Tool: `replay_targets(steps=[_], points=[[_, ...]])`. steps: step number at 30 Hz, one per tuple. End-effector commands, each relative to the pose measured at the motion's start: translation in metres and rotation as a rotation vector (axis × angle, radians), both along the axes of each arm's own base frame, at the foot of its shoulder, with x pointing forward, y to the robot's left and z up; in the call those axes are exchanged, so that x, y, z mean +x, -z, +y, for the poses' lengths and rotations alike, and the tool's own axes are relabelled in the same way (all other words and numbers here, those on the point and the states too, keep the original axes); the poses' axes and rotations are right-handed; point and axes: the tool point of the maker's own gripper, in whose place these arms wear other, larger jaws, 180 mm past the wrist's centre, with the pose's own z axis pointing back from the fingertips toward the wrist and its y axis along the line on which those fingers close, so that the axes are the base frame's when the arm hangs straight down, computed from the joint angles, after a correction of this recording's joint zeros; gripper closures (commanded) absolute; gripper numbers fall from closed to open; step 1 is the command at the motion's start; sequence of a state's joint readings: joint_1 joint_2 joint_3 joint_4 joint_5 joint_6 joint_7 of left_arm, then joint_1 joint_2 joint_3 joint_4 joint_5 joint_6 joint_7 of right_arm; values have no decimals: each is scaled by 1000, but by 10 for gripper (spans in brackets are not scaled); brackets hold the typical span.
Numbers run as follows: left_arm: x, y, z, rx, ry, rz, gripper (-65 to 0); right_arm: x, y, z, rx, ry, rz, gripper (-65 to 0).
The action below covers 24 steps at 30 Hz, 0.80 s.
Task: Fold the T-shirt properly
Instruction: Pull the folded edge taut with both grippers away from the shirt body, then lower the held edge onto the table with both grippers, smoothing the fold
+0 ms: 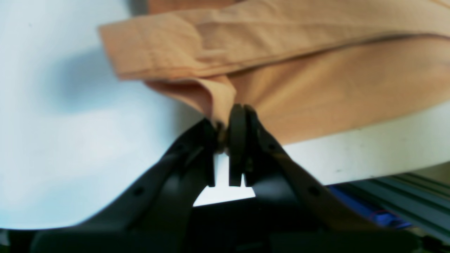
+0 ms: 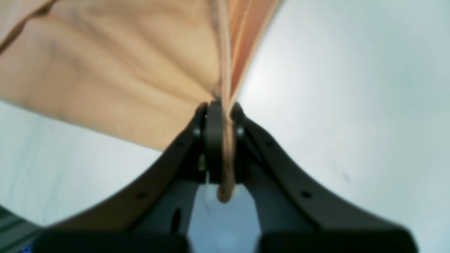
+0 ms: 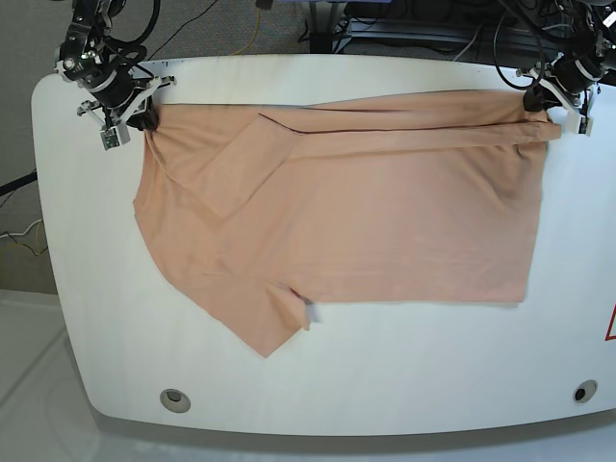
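A: What carries everything here?

B: A white worktop (image 3: 385, 375) with rounded corners. Cables (image 3: 192, 19) trail over the grey floor beyond its far edge, and a round hole (image 3: 174, 397) sits near each of the 2 front corners.

A: And the T-shirt?

B: The T-shirt (image 3: 385, 221), plain peach, hangs spread between the two raised claws, with only its front part lying on the worktop. In the base view one short sleeve (image 3: 260, 322) points toward the front edge on the left side. The far long edge is turned over onto the body as a narrow folded band (image 3: 423, 120) running along the back.

A: How does the left claw stand?

B: The left claw (image 1: 225, 135), at the far right corner of the base view, is clenched on a pinch of fabric at the end of that folded band. In its wrist view the cloth bunches between the black fingers (image 1: 237, 130) and layered folds stretch away above them.

A: The right claw?

B: The right claw (image 2: 221, 119), at the far left corner of the base view, is clenched on the shirt's edge too. A thin fold of cloth runs down between the fingers (image 2: 212, 133) and pokes out below them, with fabric fanning upward to the left.
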State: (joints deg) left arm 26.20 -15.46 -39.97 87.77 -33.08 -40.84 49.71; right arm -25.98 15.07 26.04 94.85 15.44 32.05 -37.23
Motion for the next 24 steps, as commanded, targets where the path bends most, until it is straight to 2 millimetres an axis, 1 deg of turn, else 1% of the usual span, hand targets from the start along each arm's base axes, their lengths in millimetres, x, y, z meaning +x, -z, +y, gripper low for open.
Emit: replay_targets(steps=[1,3,5,7,11,13,17,20,24], points=[[-1,1,15,80,7,53,-30,-49,26,-26,-145,-3,245,0],[4,1,17,93,11,50,-30,-52,26,-27,-146,-1,252,0],[7,0,17,97,13,45,-30,-58,26,-32,-150,16,258,0],[15,-3,16,98,15,26,-30,-59,25,-36,-148,34,255,0],[30,-10,18,105,17,-7,-30,-64,26,-36,-139,68,256,0],[36,-14,22,116,22,-19,-30,-66,27,-34,-132,79,257,0],[47,-18,18,115,38,-37,-30,-67,28,-33,-125,87,258,0],[51,-19,17,115,40,-46,-30,-70,32,-25,-104,99,263,0],[51,-19,17,115,40,-44,-30,-72,34,-19,-91,104,268,0]])
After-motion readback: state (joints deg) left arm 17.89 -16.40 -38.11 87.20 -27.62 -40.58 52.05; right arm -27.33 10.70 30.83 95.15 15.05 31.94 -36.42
